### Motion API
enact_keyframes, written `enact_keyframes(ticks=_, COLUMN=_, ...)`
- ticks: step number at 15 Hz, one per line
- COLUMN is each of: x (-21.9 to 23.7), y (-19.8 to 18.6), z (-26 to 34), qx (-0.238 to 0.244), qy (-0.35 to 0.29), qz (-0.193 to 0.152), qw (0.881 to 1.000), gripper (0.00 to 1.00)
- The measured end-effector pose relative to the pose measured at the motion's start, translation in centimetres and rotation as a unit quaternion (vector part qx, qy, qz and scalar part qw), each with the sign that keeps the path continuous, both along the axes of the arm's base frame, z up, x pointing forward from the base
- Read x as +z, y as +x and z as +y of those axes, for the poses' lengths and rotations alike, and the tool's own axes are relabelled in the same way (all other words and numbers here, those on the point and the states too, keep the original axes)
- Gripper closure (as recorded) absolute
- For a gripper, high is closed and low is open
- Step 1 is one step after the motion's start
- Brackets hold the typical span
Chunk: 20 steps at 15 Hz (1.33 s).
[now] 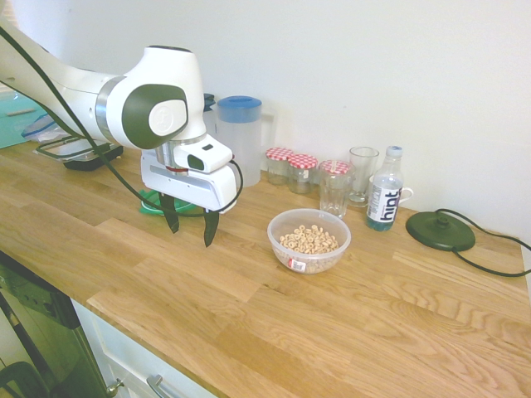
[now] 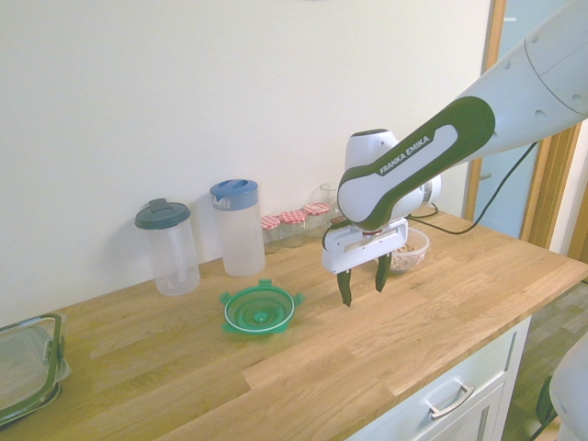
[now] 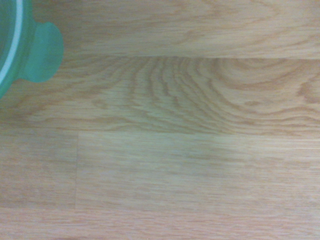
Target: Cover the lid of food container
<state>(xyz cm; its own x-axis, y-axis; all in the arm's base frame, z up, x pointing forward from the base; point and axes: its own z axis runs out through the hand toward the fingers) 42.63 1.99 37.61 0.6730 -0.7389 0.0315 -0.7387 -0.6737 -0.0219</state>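
Second exterior view, left to right. A black-rimmed rectangular container (image 2: pixel 26 366) lies at the near-left edge of the wooden countertop (image 2: pixel 303 367). Against the wall stand a clear jug with a dark lid (image 2: pixel 169 246) and a white jug with a blue lid (image 2: pixel 239 227). In front of the white jug the lid (image 2: pixel 260 309), round and green with snap tabs and a white ring, lies flat on the bare wood. Small jars with red-checked tops (image 2: pixel 292 226) stand by the wall. The gripper (image 2: pixel 364 280) hangs above the wood, pointing straight down, its jaws spread apart and holding nothing; it stands to the right of the lid, not touching it. The food container (image 2: pixel 409 250), a clear round bowl, sits just behind the gripper, largely hidden by the arm.

First exterior view. The gripper (image 1: pixel 189 222) hangs between the lid (image 1: pixel 158 202), whose green edge shows behind the fingers, and the food container (image 1: pixel 309 240), which holds cereal rings and bears a red-and-white label. Behind the bowl stand a drinking glass (image 1: pixel 348 182) and a water bottle (image 1: pixel 384 190); a dark round base (image 1: pixel 440 230) lies further right.

Wrist view. One green tab of the lid (image 3: pixel 42 52) shows at a corner; the rest is wood grain.
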Motion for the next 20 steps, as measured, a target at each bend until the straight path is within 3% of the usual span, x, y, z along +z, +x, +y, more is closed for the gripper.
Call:
enact_keyframes(ticks=4, x=0.2, y=0.2, z=0.4, qx=-0.003, qy=0.013, qz=-0.004, qw=1.0, gripper=0.0)
enact_keyframes(ticks=7, x=1.2, y=1.5, z=0.2, qx=0.015, qy=0.105, qz=-0.019, qw=0.994, gripper=0.0)
enact_keyframes(ticks=10, x=0.5, y=3.6, z=-0.7, qx=0.036, qy=0.201, qz=-0.029, qw=0.978, gripper=0.0)
enact_keyframes(ticks=16, x=-3.2, y=7.1, z=0.6, qx=0.107, qy=0.353, qz=-0.052, qw=0.928, gripper=0.0)
enact_keyframes(ticks=20, x=-5.9, y=9.0, z=0.7, qx=0.094, qy=0.379, qz=-0.045, qw=0.92, gripper=0.0)
